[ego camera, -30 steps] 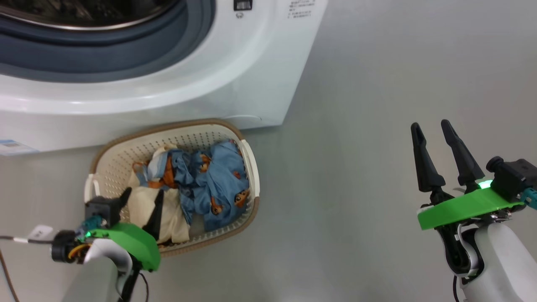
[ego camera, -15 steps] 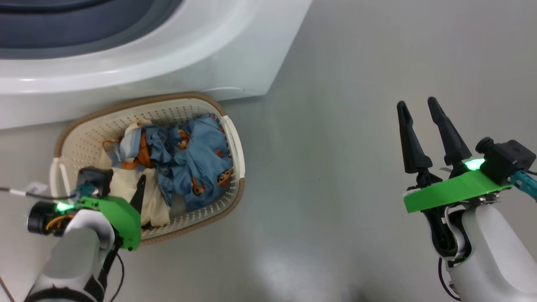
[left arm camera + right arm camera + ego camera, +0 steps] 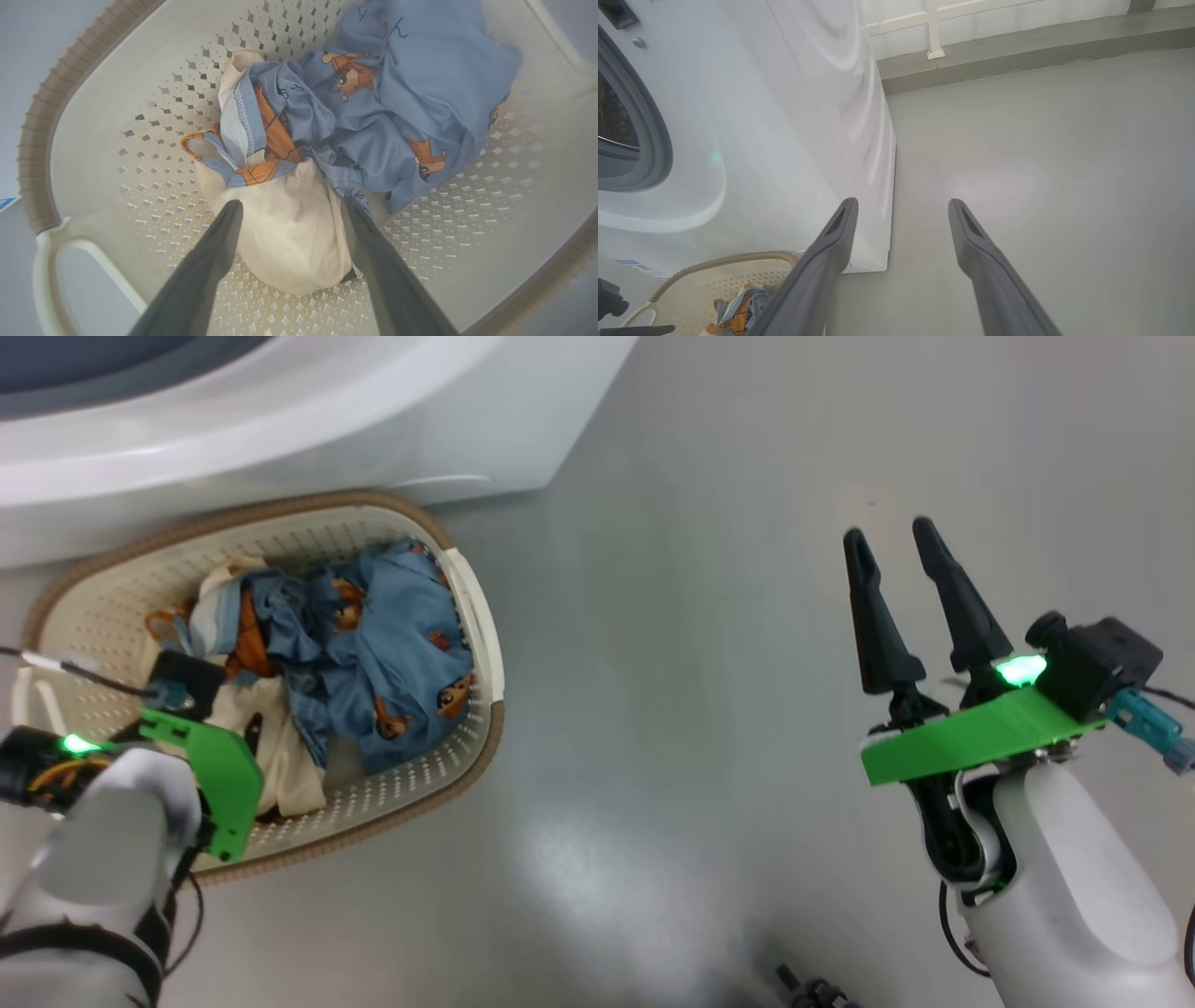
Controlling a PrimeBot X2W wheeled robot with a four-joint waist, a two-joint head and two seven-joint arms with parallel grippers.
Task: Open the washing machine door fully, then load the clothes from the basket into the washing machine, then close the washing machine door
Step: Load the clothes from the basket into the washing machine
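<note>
two long fingers of the left gripper (image 3: pixel 290 205) stand wide apart, straddling the cream cloth (image 3: pixel 289 247) at one end of the basket (image 3: pixel 154 93). the basket sits on the floor (image 3: pixel 691 616) just in front of the washing machine (image 3: pixel 308 439). nothing is clamped yet. the cloth looks light, limp and bunched into a fat lump, so a pinch across its middle should take it. a blue strap (image 3: pixel 212 161) loops over its top, so the blue printed clothes (image 3: pixel 420 107) to its right may trail up with it. these are soft and tangled, best taken by a thick fold. how many pieces make up the heap is hard to tell. in the head view a green mount (image 3: pixel 219 784) covers most of that gripper, and the machine's opening is cut off at the frame edge. far right, the right gripper (image 3: pixel 889 534) hangs wide and empty above the floor.
</note>
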